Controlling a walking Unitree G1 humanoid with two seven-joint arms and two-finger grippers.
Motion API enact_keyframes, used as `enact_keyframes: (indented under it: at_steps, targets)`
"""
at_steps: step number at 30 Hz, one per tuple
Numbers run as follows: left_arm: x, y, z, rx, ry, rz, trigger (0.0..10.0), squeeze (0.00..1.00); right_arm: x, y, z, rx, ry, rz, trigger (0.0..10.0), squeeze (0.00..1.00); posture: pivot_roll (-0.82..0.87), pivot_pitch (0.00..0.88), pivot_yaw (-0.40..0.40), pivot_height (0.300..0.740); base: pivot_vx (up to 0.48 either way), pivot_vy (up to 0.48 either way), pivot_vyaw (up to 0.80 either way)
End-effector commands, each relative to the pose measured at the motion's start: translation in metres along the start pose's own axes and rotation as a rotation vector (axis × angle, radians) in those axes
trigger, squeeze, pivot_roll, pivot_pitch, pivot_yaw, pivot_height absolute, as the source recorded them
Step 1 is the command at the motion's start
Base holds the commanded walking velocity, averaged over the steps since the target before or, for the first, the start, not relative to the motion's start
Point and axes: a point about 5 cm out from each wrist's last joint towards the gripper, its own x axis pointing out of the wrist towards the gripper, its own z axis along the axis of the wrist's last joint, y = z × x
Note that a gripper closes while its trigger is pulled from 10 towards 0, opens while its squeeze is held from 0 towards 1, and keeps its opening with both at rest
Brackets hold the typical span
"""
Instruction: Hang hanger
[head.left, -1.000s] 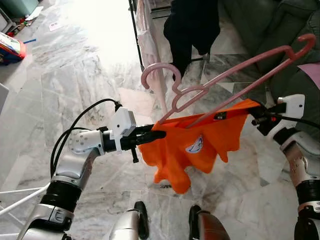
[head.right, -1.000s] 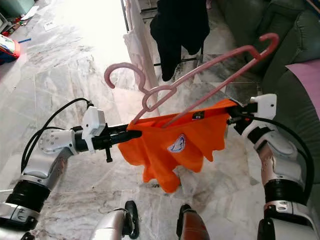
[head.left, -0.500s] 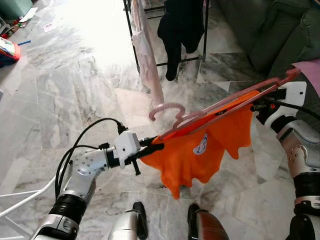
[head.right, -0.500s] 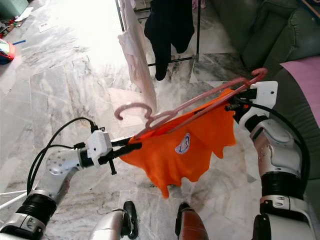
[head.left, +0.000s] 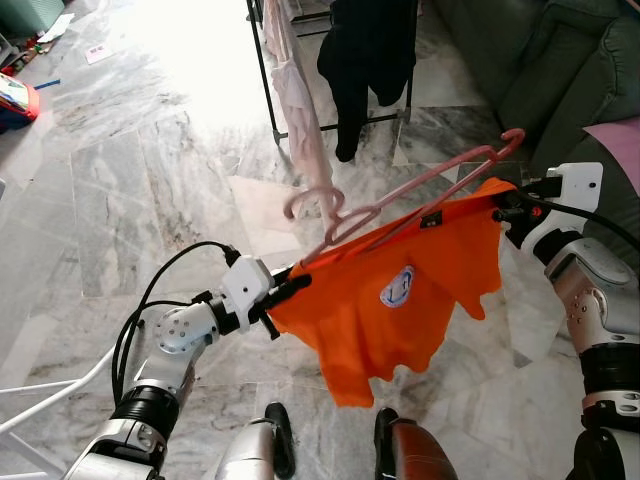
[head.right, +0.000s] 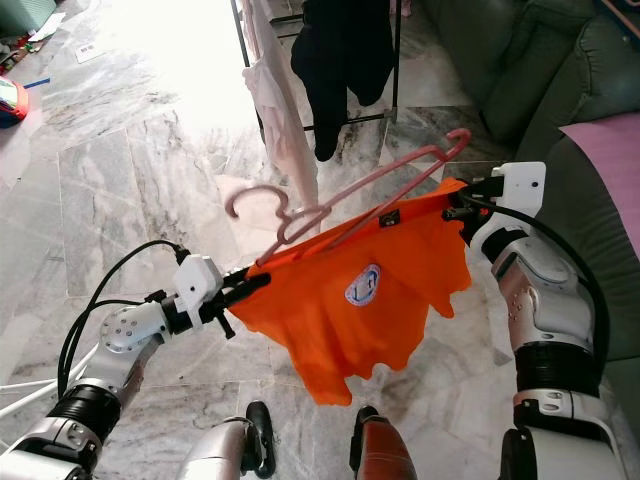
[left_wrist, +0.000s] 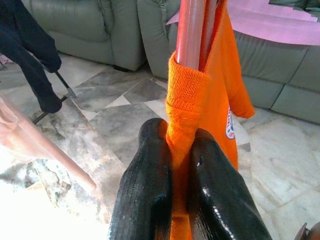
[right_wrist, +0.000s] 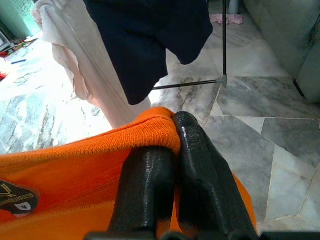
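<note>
An orange shirt (head.left: 390, 300) with a round badge hangs stretched between my two grippers over the marble floor. My left gripper (head.left: 290, 288) is shut on its left shoulder; in the left wrist view the black fingers (left_wrist: 145, 190) pinch the orange fabric just below the hanger's pink bar (left_wrist: 192, 30). My right gripper (head.left: 500, 208) is shut on the right shoulder, and its fingers (right_wrist: 150, 180) clamp the hem there. A pink hanger (head.left: 410, 195) lies along the shirt's top edge, its hook (head.left: 310, 200) to the left and its far end raised to the right.
A black-framed clothes rack (head.left: 262, 60) stands ahead with a black garment (head.left: 365, 50) and a pale pink one (head.left: 300, 90) on it. A green sofa (head.left: 560, 60) with a pink cloth (head.left: 620, 140) is at the right. White rods (head.left: 50, 395) cross the lower left.
The hanger's right end stood high a second ago, dropped flat onto the shirt, and now sits slightly raised. The camera has shifted slightly to the right. Both grippers kept their hold.
</note>
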Motion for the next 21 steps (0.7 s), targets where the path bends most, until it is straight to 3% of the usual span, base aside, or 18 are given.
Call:
enact_keyframes:
  at_steps: [1, 7, 12, 21]
  targets:
    - [-0.032, 0.006, -0.025, -0.079, 0.093, 0.118, 0.0, 0.00, -0.008, -0.020, 0.023, -0.018, -0.084, -0.115, 0.0, 0.00, -0.10, 0.294, 0.055, 0.740, 0.000, 0.000, 0.00]
    - [-0.033, -0.003, -0.024, -0.025, 0.082, 0.026, 0.0, 0.00, -0.008, -0.025, 0.025, -0.030, -0.076, -0.129, 0.0, 0.00, -0.10, 0.297, 0.059, 0.740, 0.000, 0.000, 0.00]
    - [-0.040, -0.017, -0.026, 0.072, 0.093, -0.111, 0.0, 0.00, -0.003, -0.026, 0.030, -0.039, -0.071, -0.134, 0.0, 0.00, -0.10, 0.300, 0.064, 0.740, 0.000, 0.000, 0.00]
    - [-0.046, -0.019, -0.034, 0.100, 0.145, -0.132, 0.0, 0.00, 0.003, -0.023, 0.034, -0.049, -0.060, -0.125, 0.0, 0.00, -0.10, 0.302, 0.059, 0.740, 0.000, 0.000, 0.00]
